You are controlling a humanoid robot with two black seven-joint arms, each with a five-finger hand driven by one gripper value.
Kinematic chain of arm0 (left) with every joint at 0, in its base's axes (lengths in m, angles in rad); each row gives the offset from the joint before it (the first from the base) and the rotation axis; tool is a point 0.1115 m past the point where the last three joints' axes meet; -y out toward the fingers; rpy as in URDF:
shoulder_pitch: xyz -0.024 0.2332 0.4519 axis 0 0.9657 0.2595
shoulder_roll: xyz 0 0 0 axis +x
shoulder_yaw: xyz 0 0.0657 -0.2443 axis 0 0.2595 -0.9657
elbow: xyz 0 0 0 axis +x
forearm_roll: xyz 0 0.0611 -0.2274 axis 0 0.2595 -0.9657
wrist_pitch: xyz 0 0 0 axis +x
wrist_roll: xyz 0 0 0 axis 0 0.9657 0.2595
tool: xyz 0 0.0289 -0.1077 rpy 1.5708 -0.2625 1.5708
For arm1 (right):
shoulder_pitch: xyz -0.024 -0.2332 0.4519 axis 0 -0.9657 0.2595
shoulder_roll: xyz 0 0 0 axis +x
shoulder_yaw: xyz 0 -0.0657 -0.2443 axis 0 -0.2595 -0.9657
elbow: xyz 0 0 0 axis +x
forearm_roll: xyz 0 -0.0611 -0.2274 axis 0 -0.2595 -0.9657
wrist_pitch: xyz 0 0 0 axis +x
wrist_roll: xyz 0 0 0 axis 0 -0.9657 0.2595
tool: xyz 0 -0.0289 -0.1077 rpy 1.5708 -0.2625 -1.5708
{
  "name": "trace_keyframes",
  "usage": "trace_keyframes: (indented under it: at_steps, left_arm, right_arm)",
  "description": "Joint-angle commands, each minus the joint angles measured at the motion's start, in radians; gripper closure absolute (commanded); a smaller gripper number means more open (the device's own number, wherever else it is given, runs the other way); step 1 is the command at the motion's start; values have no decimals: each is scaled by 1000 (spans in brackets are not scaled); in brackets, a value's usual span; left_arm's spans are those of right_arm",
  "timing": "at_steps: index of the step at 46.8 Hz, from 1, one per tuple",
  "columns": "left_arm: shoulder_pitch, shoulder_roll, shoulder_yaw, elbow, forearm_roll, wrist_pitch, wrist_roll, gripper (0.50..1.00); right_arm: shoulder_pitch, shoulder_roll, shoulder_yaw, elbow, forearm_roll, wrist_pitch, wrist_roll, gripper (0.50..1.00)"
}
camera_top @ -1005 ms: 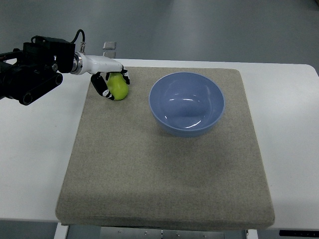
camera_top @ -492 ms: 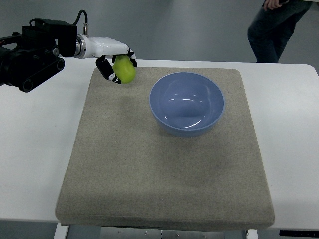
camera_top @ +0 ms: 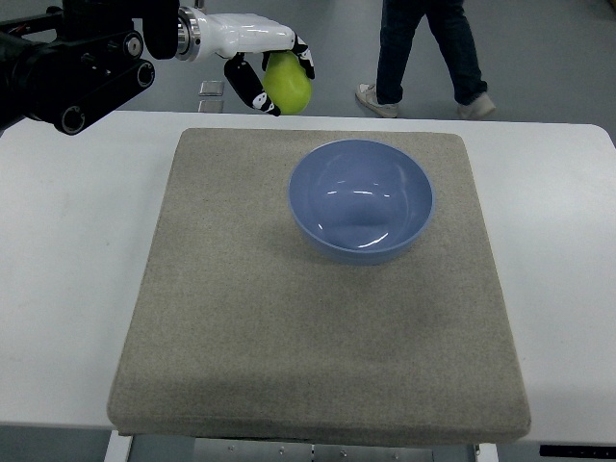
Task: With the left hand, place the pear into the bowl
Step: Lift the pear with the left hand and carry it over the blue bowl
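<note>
My left hand (camera_top: 269, 69) comes in from the top left and is shut on a yellow-green pear (camera_top: 288, 82). It holds the pear raised in the air, above the far edge of the table and up-left of the bowl. The blue bowl (camera_top: 361, 199) stands empty on the grey mat (camera_top: 289, 318), right of centre. The right hand is not in view.
The mat lies on a white table (camera_top: 67, 289). A person's legs (camera_top: 423, 53) show on the floor beyond the table's far edge. A small metal bracket (camera_top: 212, 91) sits at the far table edge below the hand.
My left hand has lifted the pear off the mat and carried it up and to the right, toward the bowl. The person has walked leftward behind the table.
</note>
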Motion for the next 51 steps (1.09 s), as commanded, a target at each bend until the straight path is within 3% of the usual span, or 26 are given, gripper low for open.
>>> trace_keyframes:
  at_steps: [1, 30, 51]
  left_arm:
    - [-6, -10, 1, -16, -1, 0, 0, 969]
    - [-1, -10, -14, -261, 5, -3, 0, 960]
    - [59, -37, -1, -265, 24, -5, 2, 952]
  right_arm:
    - [0, 0, 0, 0, 0, 1, 0, 574]
    - [0, 0, 0, 0, 0, 1, 0, 574]
    - [0, 0, 0, 0, 0, 1, 0, 574]
